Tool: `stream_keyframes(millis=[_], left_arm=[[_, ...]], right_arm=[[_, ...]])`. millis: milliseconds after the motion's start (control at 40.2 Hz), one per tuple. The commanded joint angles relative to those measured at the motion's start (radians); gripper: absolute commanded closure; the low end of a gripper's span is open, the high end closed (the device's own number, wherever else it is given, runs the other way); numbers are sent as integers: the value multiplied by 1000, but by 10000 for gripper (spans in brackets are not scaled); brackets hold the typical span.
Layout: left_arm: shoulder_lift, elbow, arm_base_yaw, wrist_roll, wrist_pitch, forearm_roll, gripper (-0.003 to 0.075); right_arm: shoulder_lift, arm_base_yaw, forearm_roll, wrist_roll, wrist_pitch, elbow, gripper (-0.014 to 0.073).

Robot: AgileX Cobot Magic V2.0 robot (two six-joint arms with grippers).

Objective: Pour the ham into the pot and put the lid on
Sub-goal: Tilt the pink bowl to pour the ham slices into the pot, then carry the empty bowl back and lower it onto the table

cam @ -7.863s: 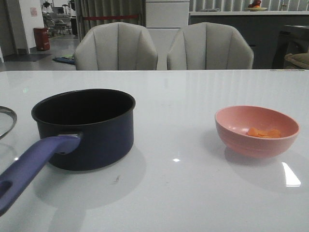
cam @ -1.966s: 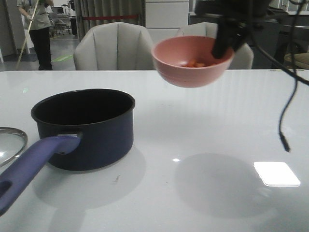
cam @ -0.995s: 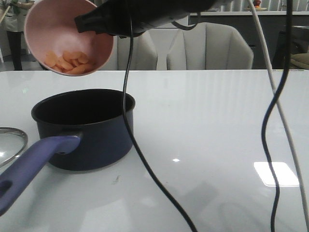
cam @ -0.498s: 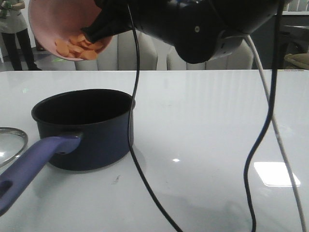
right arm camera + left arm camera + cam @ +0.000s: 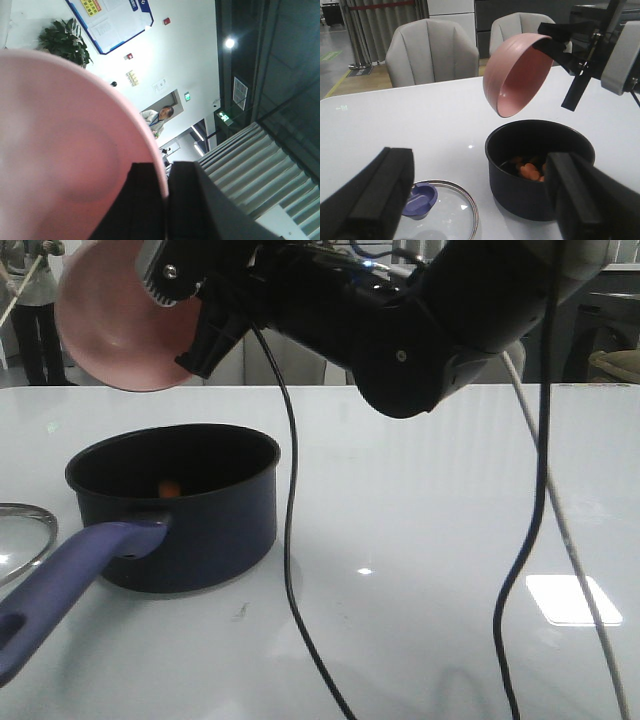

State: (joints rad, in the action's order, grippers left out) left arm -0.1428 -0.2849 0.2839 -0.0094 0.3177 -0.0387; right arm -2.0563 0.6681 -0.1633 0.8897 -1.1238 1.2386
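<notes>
The dark navy pot (image 5: pixel 190 520) stands at the table's left, its purple handle (image 5: pixel 60 585) pointing to the front. Orange-pink ham (image 5: pixel 529 170) lies inside it, and one slice (image 5: pixel 170 488) shows from the front. Above the pot hangs the pink bowl (image 5: pixel 515 75), tipped steeply with its inside bare. My right gripper (image 5: pixel 167 175) is shut on the bowl's rim (image 5: pixel 185 340). The glass lid (image 5: pixel 447 217) with its blue knob (image 5: pixel 420 200) lies flat beside the pot. My left gripper (image 5: pixel 479 165) hovers open above the lid and the pot, holding nothing.
Black and white cables (image 5: pixel 285 540) hang from the right arm (image 5: pixel 400 330) down to the table to the right of the pot. Two grey chairs (image 5: pixel 432 55) stand behind the far edge. The lid (image 5: pixel 25 540) reaches the left border of the front view.
The bowl has tipped much further over the pot, and the ham slices have slid out of it into the pot. The bowl now shows bare.
</notes>
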Motion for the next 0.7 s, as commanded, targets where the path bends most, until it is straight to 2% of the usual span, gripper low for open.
stream_keyframes(millis=[0, 124, 174, 274, 323, 373, 448, 622, 672], left_arm=[[-10, -28, 7, 0, -77, 1, 159], [-10, -28, 7, 0, -77, 1, 159], [-10, -28, 7, 0, -77, 1, 159], [-10, -28, 7, 0, -77, 1, 159], [-10, -28, 7, 0, -77, 1, 159], [-10, -28, 7, 0, -77, 1, 159], [-10, -28, 7, 0, -77, 1, 159], [-10, -28, 7, 0, -77, 1, 159], [-10, -28, 7, 0, -77, 1, 159]], right_arm=[[60, -1, -4, 53, -149, 22, 455], [60, -1, 14, 15, -140, 22, 455], [64, -1, 44, -78, -139, 22, 455], [81, -1, 163, -351, -119, 23, 455], [109, -1, 217, -467, -39, 23, 456], [147, -2, 260, -561, 86, 26, 456], [210, -7, 298, -623, 306, 40, 456], [348, -31, 327, -630, 838, 97, 456], [376, -43, 329, -630, 938, 106, 456]])
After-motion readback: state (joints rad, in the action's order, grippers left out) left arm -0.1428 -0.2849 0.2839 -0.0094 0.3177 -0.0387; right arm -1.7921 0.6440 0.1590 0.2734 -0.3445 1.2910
